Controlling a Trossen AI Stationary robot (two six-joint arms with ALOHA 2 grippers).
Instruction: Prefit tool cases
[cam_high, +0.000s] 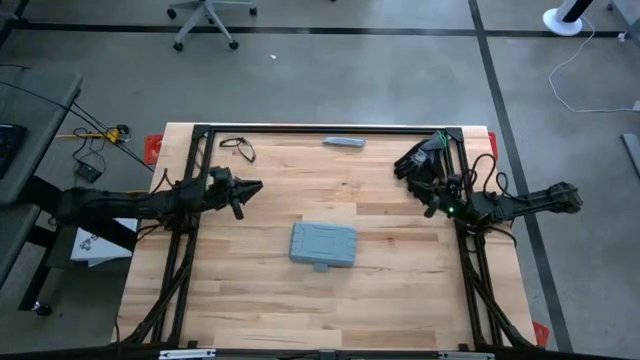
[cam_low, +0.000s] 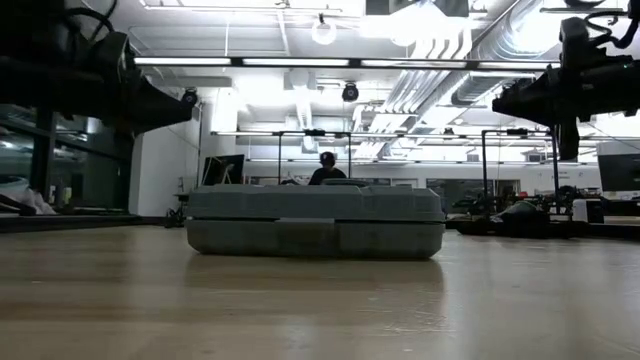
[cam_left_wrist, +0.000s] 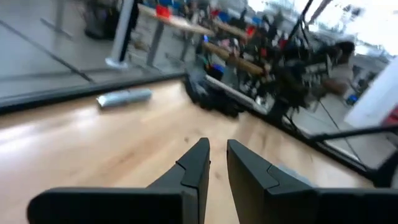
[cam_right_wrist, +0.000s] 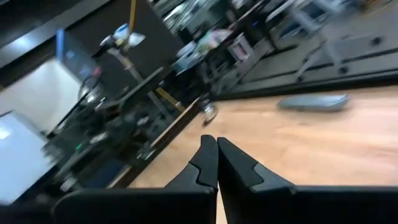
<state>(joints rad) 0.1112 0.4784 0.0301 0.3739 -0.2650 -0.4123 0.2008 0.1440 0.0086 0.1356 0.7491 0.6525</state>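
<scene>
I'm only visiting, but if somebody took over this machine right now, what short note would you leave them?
Left gripper: empty, fingers slightly apart, raised over the table's left side.
Right gripper: shut, empty, at the right edge beside the black gloves.
Tool case: lid down, flat mid-table, latch tab facing the front edge, untouched by either arm.
Small grey bar: near the far edge.
Done: nothing visible.
Left: all handling of the case.
</scene>
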